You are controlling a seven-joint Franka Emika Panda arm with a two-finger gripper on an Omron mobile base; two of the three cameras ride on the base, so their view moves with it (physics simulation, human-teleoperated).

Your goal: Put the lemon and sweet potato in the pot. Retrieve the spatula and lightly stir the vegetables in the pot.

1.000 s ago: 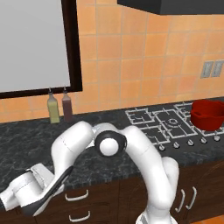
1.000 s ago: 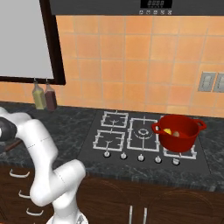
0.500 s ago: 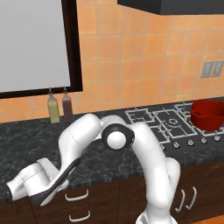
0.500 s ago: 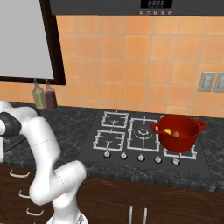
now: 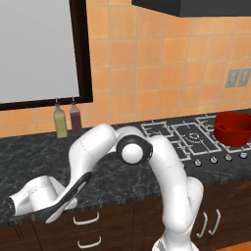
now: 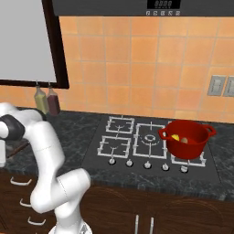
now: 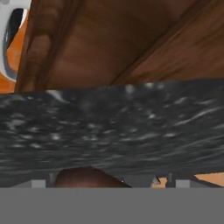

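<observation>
The red pot (image 6: 187, 138) stands on the front right burner, also at the far right as the pot (image 5: 234, 128). Inside it lie the yellow lemon (image 6: 175, 137) and the tan sweet potato (image 6: 184, 140). My arm bends down to the left, in front of the counter's edge. There my gripper (image 5: 59, 208) is open and empty. The spatula's reddish-brown handle (image 7: 87, 177) shows at the bottom of the hand view and at the spatula (image 6: 17, 149).
A dark granite counter (image 5: 29, 157) runs left of the stove (image 6: 137, 141). Two bottles (image 5: 66, 120) stand at the back wall under a framed window. Drawers with pale handles (image 5: 86, 218) sit below the counter, close to my hand. The hand view faces the counter's edge (image 7: 113, 127) and wooden cabinet.
My hand has risen a little and shifted right, and the elbow has swung up and to the right. The pot and its contents have not moved.
</observation>
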